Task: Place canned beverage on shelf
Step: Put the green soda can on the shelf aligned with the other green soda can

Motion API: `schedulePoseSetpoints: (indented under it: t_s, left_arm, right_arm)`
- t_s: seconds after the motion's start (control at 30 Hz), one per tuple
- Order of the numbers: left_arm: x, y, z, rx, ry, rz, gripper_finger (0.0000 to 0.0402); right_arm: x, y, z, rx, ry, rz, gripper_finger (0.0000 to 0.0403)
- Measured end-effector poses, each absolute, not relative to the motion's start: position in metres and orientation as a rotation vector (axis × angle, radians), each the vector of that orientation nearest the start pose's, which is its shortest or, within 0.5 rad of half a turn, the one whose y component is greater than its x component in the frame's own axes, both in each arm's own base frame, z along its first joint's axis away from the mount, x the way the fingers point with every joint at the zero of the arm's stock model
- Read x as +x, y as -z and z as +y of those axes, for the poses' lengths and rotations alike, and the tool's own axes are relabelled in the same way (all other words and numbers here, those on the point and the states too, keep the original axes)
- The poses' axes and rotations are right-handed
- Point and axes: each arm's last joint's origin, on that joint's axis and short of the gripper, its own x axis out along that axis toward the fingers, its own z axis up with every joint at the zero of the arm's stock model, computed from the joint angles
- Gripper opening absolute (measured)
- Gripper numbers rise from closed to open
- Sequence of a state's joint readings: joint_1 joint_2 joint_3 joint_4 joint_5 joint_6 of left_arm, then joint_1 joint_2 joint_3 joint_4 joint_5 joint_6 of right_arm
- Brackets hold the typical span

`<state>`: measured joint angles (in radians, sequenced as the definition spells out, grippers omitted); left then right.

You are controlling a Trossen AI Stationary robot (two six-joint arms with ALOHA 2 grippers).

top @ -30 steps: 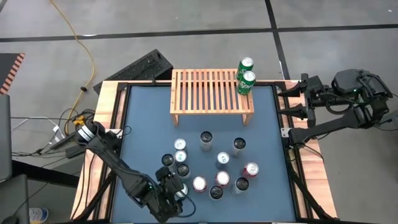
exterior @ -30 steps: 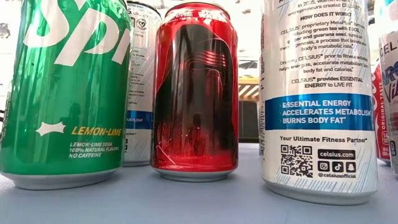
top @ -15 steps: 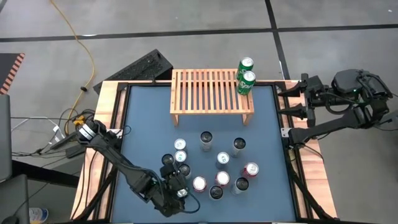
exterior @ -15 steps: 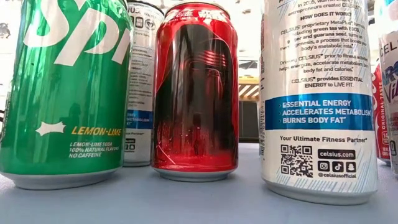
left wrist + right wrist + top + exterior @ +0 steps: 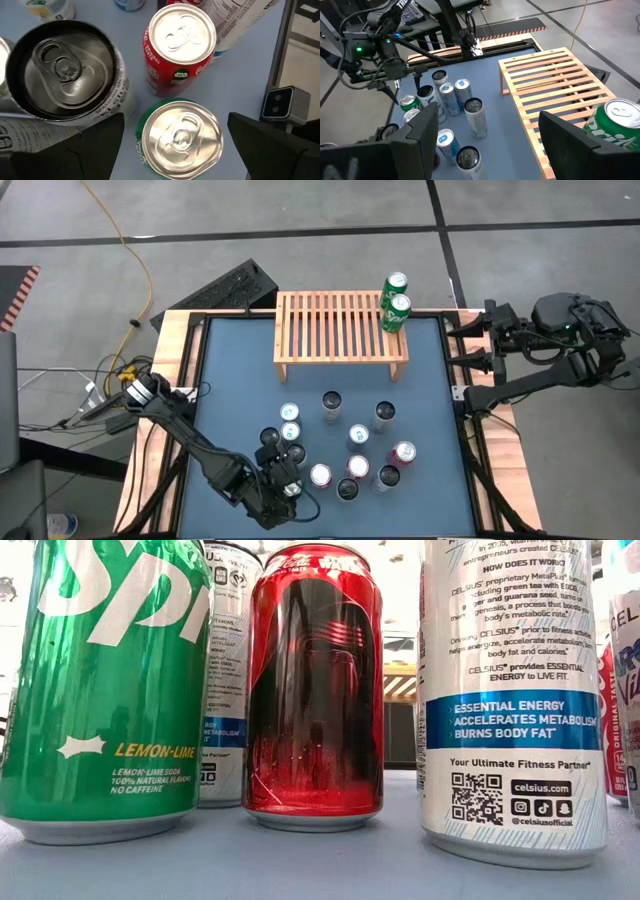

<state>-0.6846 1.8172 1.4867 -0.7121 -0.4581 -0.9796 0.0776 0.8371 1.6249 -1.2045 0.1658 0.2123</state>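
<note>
Close by, the left gripper (image 5: 288, 490) hangs spread wide over a green can (image 5: 179, 136) among the cans on the desk (image 5: 230, 380). Farther back, two green cans (image 5: 396, 302) stand on the shelf (image 5: 340, 330); the right gripper (image 5: 490, 330) waits wide, empty.

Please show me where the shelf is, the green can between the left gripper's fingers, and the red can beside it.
shelf (image 5: 340, 330): high view, slatted top.
green can (image 5: 181, 137): left wrist view, lid.
red can (image 5: 182, 33): left wrist view, lid.

light: bright, even | shadows: soft | glare: can tops (image 5: 182, 32)
</note>
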Motion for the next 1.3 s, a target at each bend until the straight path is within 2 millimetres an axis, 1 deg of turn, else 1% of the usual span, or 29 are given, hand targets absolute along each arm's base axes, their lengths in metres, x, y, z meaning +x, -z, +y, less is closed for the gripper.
schedulePoseSetpoints:
  t_s: [0.1, 0.3, 0.6, 0.7, 0.93, 1.1, 1.3]
  left_arm:
    - [0.305, -0.256, -0.232, -0.349, -0.229, 0.866, 0.0343]
    - [0.309, -0.247, -0.237, -0.373, -0.204, 0.897, 0.0343]
    - [0.310, -0.243, -0.236, -0.355, -0.205, 0.921, 0.0343]
    - [0.310, -0.242, -0.235, -0.348, -0.186, 0.953, 0.0332]
    - [0.312, -0.243, -0.234, -0.338, -0.176, 0.947, 0.0274]
    - [0.312, -0.243, -0.234, -0.335, -0.164, 0.956, 0.0271]
    - [0.313, -0.247, -0.235, -0.390, -0.161, 0.955, 0.0271]
  right_arm:
    - [0.062, -0.477, 0.000, 0.158, 0.130, 0.403, 0.0281]
    - [0.062, -0.477, 0.000, 0.155, 0.130, 0.404, 0.0281]
    - [0.062, -0.476, 0.000, 0.148, 0.129, 0.411, 0.0281]
    - [0.062, -0.476, 0.000, 0.147, 0.129, 0.414, 0.0281]
    - [0.061, -0.476, 0.000, 0.148, 0.129, 0.415, 0.0281]
    - [0.061, -0.476, 0.000, 0.148, 0.129, 0.415, 0.0281]
    - [0.061, -0.475, 0.000, 0.145, 0.129, 0.418, 0.0281]
